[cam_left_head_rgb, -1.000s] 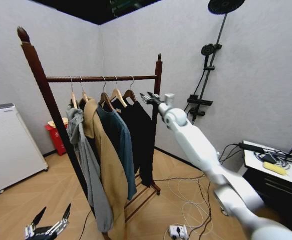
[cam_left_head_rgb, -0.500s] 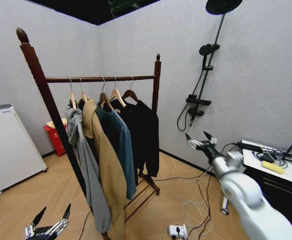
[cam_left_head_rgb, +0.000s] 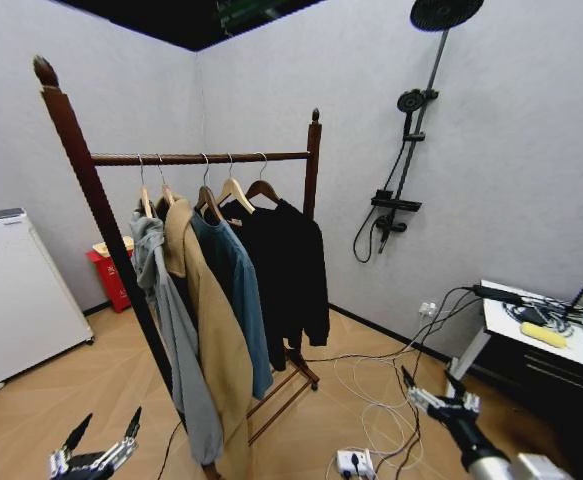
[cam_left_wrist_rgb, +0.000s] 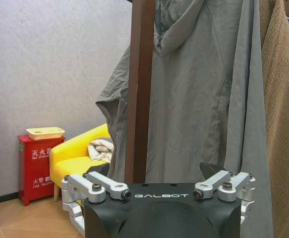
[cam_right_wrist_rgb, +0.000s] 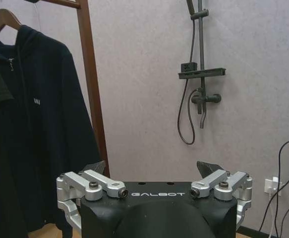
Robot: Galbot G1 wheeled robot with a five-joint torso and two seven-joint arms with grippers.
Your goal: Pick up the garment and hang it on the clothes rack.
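The garment (cam_left_head_rgb: 291,270), a long black jacket, hangs on a dark wooden hanger (cam_left_head_rgb: 261,187) at the far end of the rail of the clothes rack (cam_left_head_rgb: 201,157). In the right wrist view the garment (cam_right_wrist_rgb: 35,139) hangs beside the rack's post (cam_right_wrist_rgb: 92,84). My right gripper (cam_left_head_rgb: 436,395) is low at the right, well away from the rack, open and empty; the right wrist view shows it (cam_right_wrist_rgb: 151,168) with jaws spread. Open and empty too, my left gripper (cam_left_head_rgb: 96,450) hangs low at the left, facing the near post (cam_left_wrist_rgb: 139,89).
A grey hoodie (cam_left_head_rgb: 176,340), a tan coat (cam_left_head_rgb: 216,340) and a blue jacket (cam_left_head_rgb: 241,290) share the rail. A white cabinet (cam_left_head_rgb: 21,290) and a red box (cam_left_head_rgb: 111,272) stand left. A shower fitting (cam_left_head_rgb: 401,200) is on the wall. A table (cam_left_head_rgb: 541,325), floor cables and a power strip (cam_left_head_rgb: 356,462) lie right.
My right arm has dropped from the rail's far end, next to the black jacket's hanger, down to low at the right. The jacket stays on the rail. The left arm has not moved.
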